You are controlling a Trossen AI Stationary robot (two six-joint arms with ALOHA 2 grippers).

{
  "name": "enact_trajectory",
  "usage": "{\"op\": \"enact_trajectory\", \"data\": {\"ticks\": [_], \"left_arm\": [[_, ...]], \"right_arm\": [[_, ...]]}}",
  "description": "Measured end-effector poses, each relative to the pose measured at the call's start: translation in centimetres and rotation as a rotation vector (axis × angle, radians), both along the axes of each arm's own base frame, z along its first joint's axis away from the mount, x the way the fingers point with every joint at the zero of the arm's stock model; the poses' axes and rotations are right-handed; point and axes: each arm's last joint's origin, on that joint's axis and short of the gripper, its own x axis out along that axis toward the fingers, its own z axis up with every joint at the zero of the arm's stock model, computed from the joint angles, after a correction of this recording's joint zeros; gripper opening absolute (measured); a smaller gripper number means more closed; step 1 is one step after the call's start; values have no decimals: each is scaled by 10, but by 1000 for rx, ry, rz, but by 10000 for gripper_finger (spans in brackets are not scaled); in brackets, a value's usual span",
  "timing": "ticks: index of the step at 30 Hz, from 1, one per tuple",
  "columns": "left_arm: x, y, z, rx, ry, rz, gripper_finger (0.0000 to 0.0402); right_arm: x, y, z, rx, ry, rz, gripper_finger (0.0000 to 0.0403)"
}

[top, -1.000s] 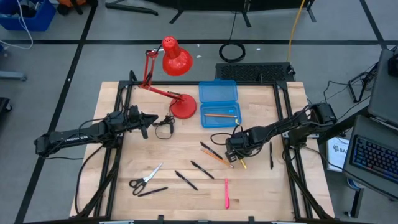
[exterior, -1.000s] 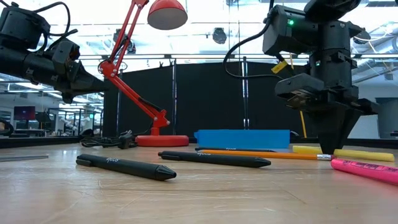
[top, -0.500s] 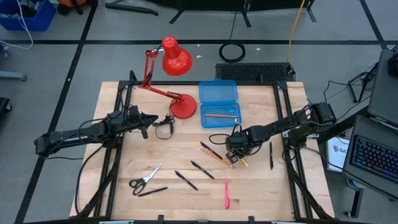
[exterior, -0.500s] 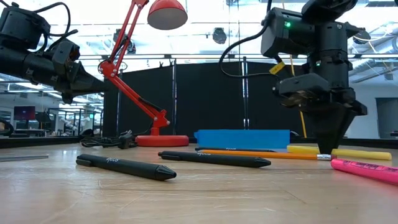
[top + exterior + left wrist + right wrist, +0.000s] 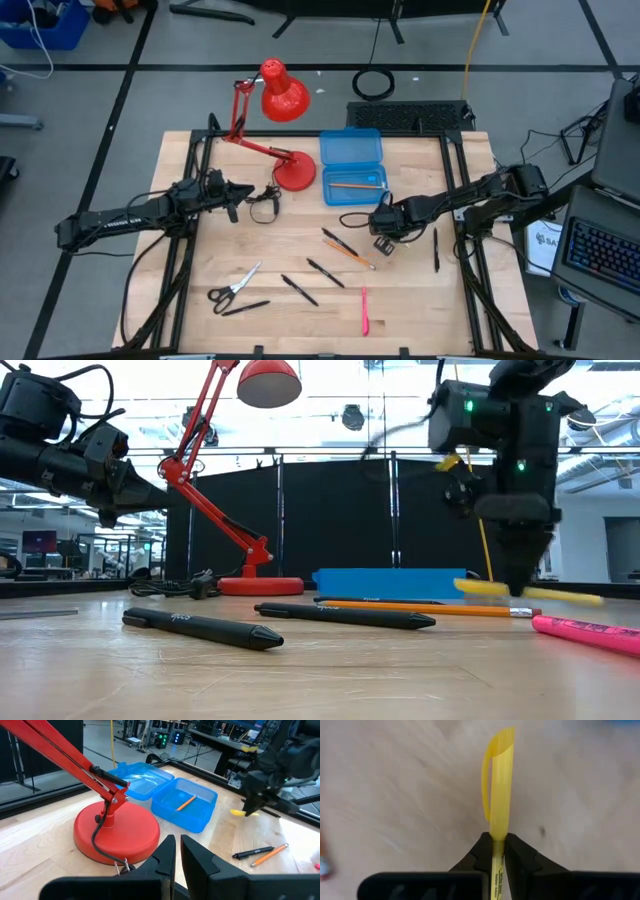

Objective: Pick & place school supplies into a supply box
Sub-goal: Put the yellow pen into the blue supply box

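Note:
My right gripper (image 5: pixel 516 586) is shut on the yellow marker (image 5: pixel 480 588) and hangs just above the table, near side of the open blue supply box (image 5: pixel 352 165). An orange pencil (image 5: pixel 186 802) lies in the box's tray. On the wood lie an orange pencil (image 5: pixel 352 254), several black pens (image 5: pixel 325 272), a pink pen (image 5: pixel 364 311) and scissors (image 5: pixel 233 285). My left gripper (image 5: pixel 177 855) waits shut by the red lamp's base (image 5: pixel 295 173). My right gripper pinches the yellow marker near its middle (image 5: pixel 498 839) between the two fingers. The fingers come from above, pointing down, and lie across it. The marker (image 5: pixel 570 596) is lifted clear of the table and nearly level, its ends sticking out on both sides of the fingers.
The red desk lamp (image 5: pixel 280 95) stands left of the box, its arm slanting toward the far left corner. A black wire loop (image 5: pixel 263 200) lies by its base. One black pen (image 5: pixel 436 249) lies apart near the right edge. Bare wood shows between the box and the pens.
My right gripper has risen and moved toward the far edge and the blue box. It has carried the yellow marker up with it. The marker lay on the table before and now hangs clear, slightly tilted.

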Motion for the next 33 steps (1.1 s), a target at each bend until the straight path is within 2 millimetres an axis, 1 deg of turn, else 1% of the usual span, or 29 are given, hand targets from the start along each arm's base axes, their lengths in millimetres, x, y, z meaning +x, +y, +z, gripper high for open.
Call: {"op": "enact_trajectory", "data": {"ticks": [7, 11, 17, 22, 27, 30, 33], "left_arm": [[0, 0, 0, -1, -1, 8, 31], [0, 0, 0, -2, -1, 12, 31], [0, 0, 0, -2, -1, 18, 31], [0, 0, -1, 1, 17, 19, 31], [-1, 1, -2, 3, 23, 24, 31], [-1, 1, -2, 2, 23, 25, 31], [-1, 1, -2, 0, 22, 25, 31]], "right_arm": [[-1, -7, 13, -56, -49, 79, 17], [-1, -12, 13, -69, -52, 80, 17], [0, -18, 15, -119, -41, 166, 17], [10, -20, 28, -228, -63, 282, 17], [24, -27, 49, -383, -82, 382, 17], [31, -38, 59, -460, -99, 437, 17], [38, -55, 64, -511, -138, 449, 21]]}}
